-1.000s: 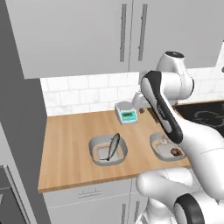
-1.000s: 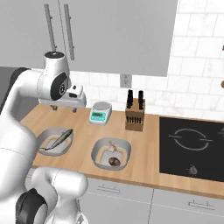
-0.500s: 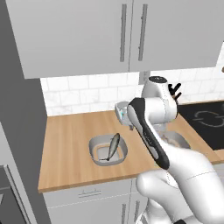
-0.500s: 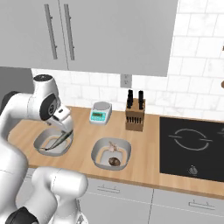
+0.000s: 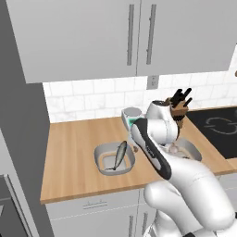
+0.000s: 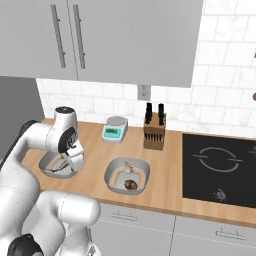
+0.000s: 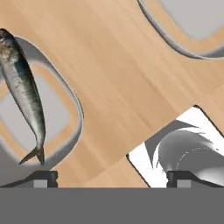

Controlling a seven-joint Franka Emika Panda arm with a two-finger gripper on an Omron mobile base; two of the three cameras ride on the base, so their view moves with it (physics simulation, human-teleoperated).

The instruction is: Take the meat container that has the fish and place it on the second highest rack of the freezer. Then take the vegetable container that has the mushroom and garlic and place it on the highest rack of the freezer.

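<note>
Wooden tabletop (image 6: 165, 187) under grey wall cabinets (image 6: 115, 40) with bar handles, white marble-tile backsplash (image 6: 225, 107) behind, black induction hob (image 6: 220, 167) at right, grey drawers (image 6: 150, 230) below

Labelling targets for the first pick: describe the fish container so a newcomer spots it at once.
Start at the long wooden countertop under the grey wall cabinets. Two shallow grey rounded trays sit near its front edge; take the grey tray farther from the black cooktop. It holds one slim silvery fish lying across it, while the other tray holds a small brown mushroom and a pale garlic bulb.
</note>
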